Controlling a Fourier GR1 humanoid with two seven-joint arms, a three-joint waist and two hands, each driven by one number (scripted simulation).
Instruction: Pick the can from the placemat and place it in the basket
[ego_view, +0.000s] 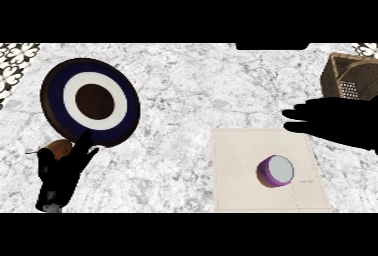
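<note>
My right hand (336, 125) hangs above the upper right corner of the placemat (244, 150). Its fingers (299, 114) are stretched toward the left, spread and holding nothing. The can (276, 171) stands apart from them, lower on the placemat, near its middle right part. My left hand (63, 172) rests at the left side, fingers up and relaxed, empty.

The step, as I judge it, is to reach for the can. To do it well, I should bring the right hand down and back toward me until the can is between thumb and fingers, and close only then. The can is short and round, with purple wall and a pale flat top, so I think the grip must go around the wall, not on the top.

The placemat is a thin beige rectangle, like cloth. The basket (353, 77) is brown and woven, at the far right edge, beyond my hand. The worktop (192, 85) looks like white-grey marble. At the left are a round plate (90, 102) with dark blue and white rings, and a small brown object (57, 146) beside my left fingers.
</note>
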